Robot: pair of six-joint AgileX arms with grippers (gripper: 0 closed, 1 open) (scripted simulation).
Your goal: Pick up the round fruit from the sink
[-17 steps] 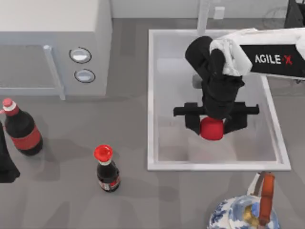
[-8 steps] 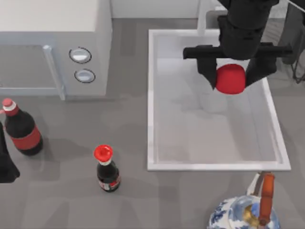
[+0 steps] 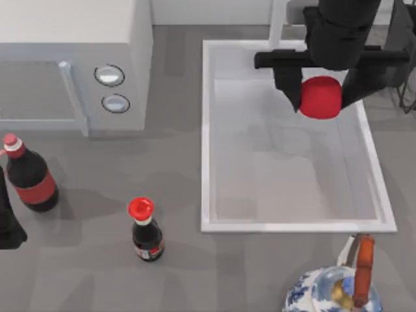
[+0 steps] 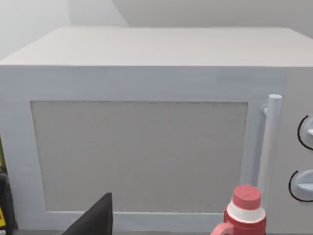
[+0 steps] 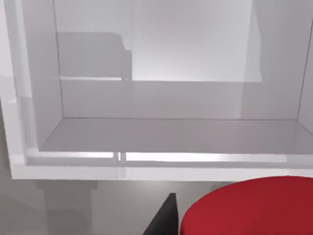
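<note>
My right gripper is shut on the round fruit, a bright-red rounded blob held high over the far right part of the sink. The black fingers flank the fruit on both sides. In the right wrist view the round fruit sits close, with the sink below it. The white basin has a raised rim and a faucet at its far edge. My left arm is parked at the table's left edge.
A white microwave stands at the far left. Two red-capped dark bottles are on the table, one at the left and one in front of the sink's left corner. A blue-and-white teapot sits near the front right.
My right gripper has lifted the round fruit out of the basin and carried it up and toward the far right. The left arm has not moved.
</note>
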